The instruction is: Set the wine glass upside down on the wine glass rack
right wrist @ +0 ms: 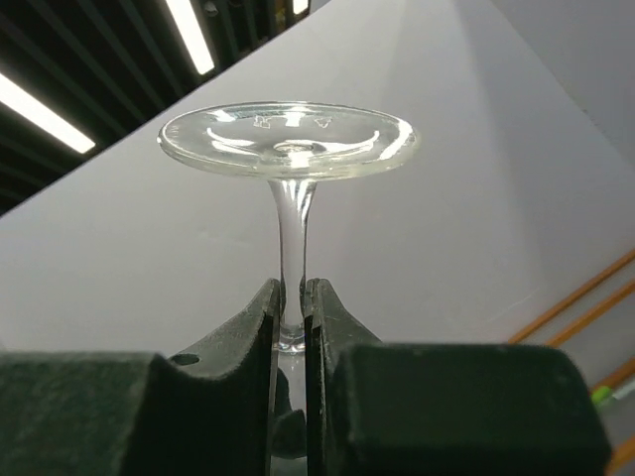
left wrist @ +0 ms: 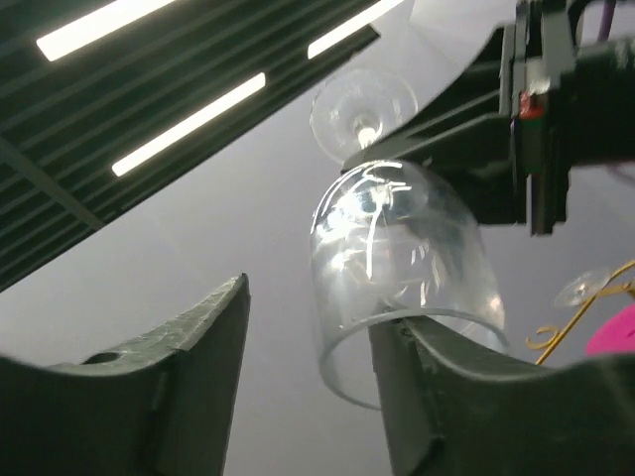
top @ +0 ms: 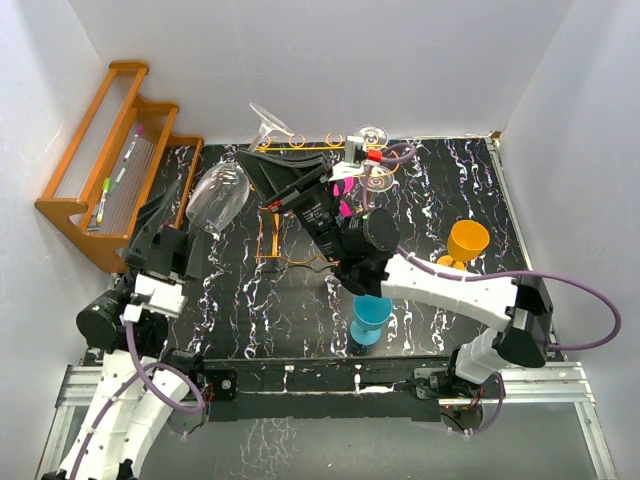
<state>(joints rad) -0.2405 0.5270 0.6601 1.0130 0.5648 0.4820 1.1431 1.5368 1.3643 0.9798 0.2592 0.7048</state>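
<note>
Pinching the wine glass (right wrist: 288,139) stem: right end effector (right wrist: 294,297), wrist view. Left wrist view: left end effector (left wrist: 313,307) wide at the rim, left of wine glass rack (top: 272,238).

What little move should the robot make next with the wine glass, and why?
Probably pull the left gripper back from the wine glass. The right gripper is shut on the stem, while the left stands open with one finger at the bowl's rim. Backing off would let the right arm carry the glass to the wine glass rack without a bump.
</note>
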